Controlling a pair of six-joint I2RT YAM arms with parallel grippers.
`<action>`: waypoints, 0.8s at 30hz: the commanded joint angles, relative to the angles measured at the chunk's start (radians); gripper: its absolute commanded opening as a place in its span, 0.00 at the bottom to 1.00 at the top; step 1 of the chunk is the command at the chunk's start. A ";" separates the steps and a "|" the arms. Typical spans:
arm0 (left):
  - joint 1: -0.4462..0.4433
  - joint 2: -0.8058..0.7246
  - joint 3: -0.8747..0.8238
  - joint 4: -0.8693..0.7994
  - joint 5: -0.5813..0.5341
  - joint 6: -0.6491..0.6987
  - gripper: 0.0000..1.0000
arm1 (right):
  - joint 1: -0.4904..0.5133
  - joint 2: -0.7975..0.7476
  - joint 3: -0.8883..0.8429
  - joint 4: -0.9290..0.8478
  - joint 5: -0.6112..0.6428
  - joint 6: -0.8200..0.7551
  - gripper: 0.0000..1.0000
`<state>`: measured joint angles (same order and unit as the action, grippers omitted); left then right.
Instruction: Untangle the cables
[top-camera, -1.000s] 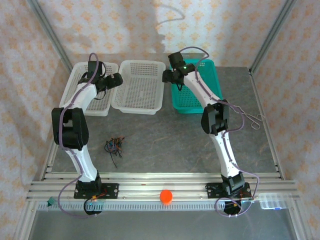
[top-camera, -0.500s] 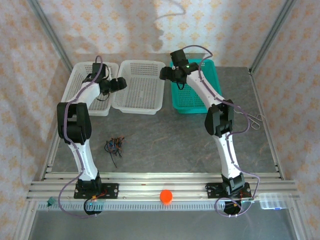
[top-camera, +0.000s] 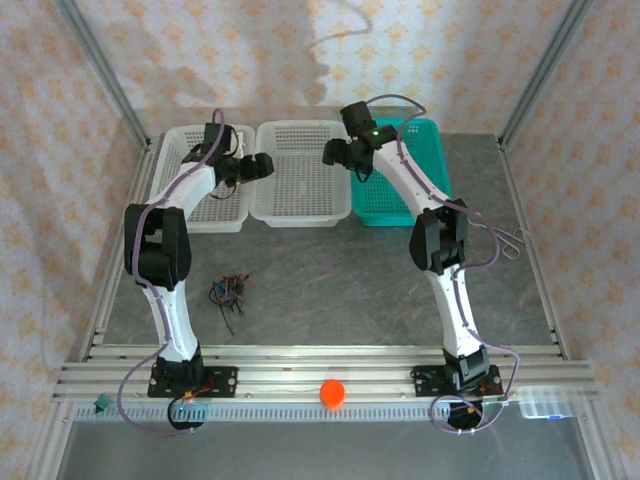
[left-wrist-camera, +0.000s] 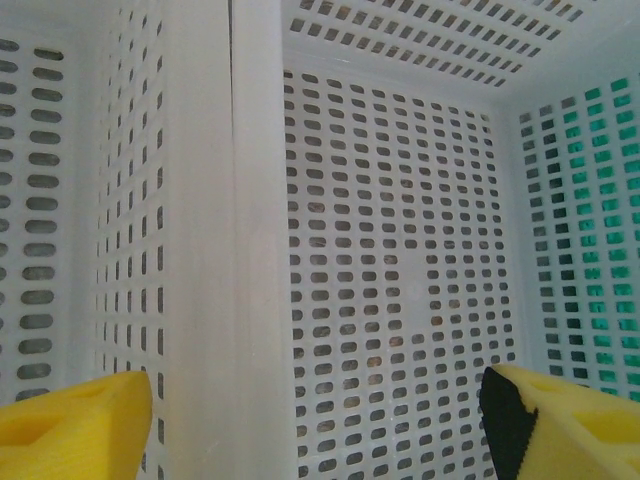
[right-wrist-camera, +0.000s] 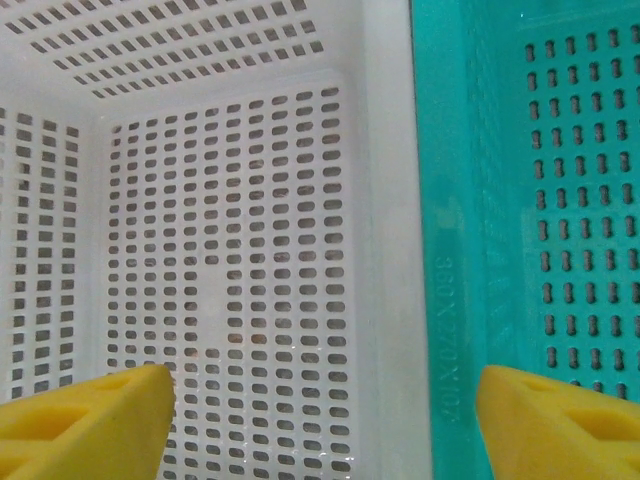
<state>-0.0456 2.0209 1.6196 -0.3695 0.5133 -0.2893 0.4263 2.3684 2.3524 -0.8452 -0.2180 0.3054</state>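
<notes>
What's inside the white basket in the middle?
The middle white basket looks empty: just its holey floor. The cables lie outside on the table. The left gripper and right gripper hang over its side edges, hiding small bits there.

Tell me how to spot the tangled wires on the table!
Look at the grey table, on its left side, next to the left arm. In front of the white baskets lies a small bunch of cables. It is the only dark, wiry tangle, with red and blue bits; the silver forceps lie far right.
</notes>
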 joint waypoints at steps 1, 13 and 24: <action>-0.040 0.028 0.016 0.044 0.047 -0.013 0.84 | -0.003 -0.013 -0.008 -0.048 0.070 -0.003 0.79; -0.072 0.027 0.141 -0.045 -0.075 0.013 0.97 | -0.008 -0.232 -0.232 0.046 0.189 -0.010 1.00; -0.126 -0.421 -0.117 -0.046 -0.356 0.006 0.99 | 0.063 -0.678 -0.817 0.516 0.029 -0.096 1.00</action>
<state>-0.1493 1.7290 1.5677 -0.4164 0.2695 -0.2863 0.4381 1.7611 1.6001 -0.4812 -0.1322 0.2516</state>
